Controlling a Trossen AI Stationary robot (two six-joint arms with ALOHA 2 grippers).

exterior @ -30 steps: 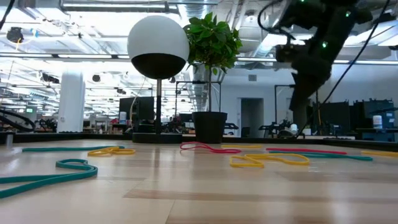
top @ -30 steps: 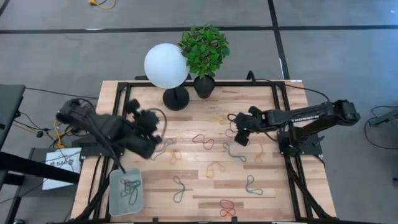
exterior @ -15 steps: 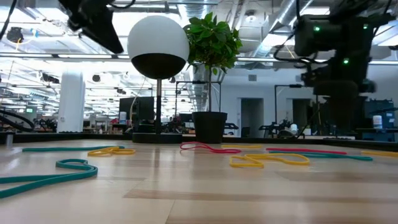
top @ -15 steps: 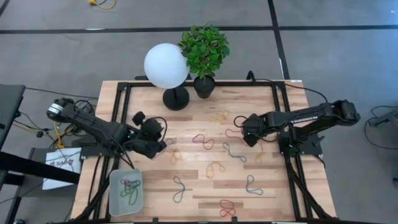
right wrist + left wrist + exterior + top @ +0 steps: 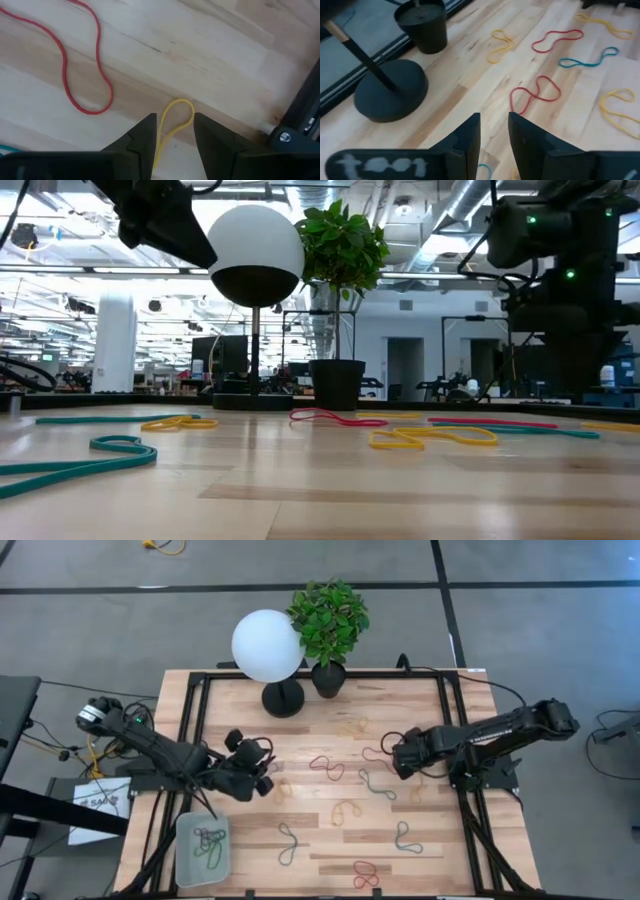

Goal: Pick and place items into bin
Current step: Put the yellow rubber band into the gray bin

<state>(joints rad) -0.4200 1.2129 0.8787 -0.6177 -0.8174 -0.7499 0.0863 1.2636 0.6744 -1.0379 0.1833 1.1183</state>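
While both grippers gape empty — lamp (image 5: pixel 267 645) | plant (image 5: pixel 328 620) behind bands (image 5: pixel 326 767)

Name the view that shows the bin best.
The high view: the bin lies whole at the table's front-left corner, seen from straight above, with a few bands already inside. The low view and both wrist views do not show it at all.
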